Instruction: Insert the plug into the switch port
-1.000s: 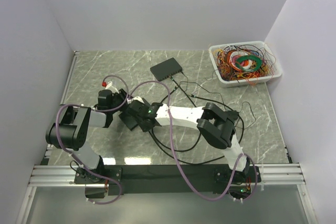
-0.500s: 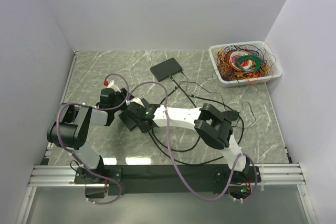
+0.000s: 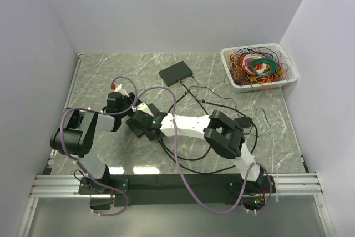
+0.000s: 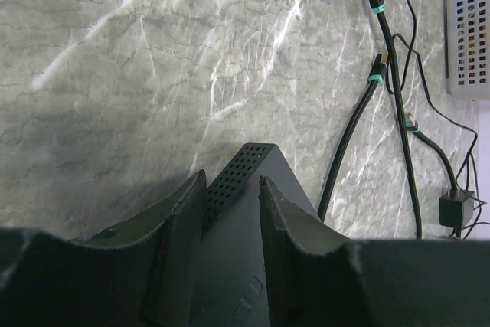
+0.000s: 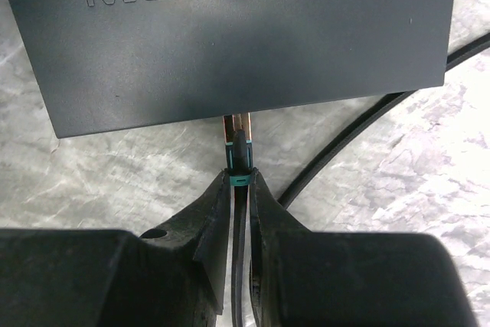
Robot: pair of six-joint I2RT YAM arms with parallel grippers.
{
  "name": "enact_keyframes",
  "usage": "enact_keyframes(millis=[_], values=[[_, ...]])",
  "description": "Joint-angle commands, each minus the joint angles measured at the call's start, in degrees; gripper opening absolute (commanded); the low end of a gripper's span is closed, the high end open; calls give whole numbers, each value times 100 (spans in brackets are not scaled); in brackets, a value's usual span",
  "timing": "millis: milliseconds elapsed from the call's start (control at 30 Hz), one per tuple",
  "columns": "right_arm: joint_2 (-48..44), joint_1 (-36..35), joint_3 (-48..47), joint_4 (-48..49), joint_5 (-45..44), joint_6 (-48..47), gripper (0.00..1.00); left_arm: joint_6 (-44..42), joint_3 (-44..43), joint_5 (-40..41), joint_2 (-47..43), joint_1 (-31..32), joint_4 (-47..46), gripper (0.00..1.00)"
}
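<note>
Nearby, loose cables [image 4: 348, 143] beside the switch [image 4: 249, 181]

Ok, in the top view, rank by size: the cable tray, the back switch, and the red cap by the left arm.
Largest: cable tray.
Next: back switch.
Smallest: red cap.
The gaps are clear, no near ties.

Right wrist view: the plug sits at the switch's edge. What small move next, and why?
Probably ease the right gripper straight forward. The plug, pinched at its teal boot, lines up with the switch edge but its clear body shows outside, so it looks unseated. The left gripper braces the switch.
</note>
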State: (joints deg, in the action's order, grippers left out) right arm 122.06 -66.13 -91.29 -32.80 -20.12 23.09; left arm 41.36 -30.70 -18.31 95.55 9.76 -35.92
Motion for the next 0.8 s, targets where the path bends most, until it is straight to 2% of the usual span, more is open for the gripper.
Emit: enact_keyframes(millis=[0, 767], values=[[-25, 56, -240, 722, -686, -42, 0, -111, -50, -296, 183, 184, 507, 40], [-95, 74, -381, 819, -792, -209, 0, -181, -103, -305, 254, 369, 586, 37]])
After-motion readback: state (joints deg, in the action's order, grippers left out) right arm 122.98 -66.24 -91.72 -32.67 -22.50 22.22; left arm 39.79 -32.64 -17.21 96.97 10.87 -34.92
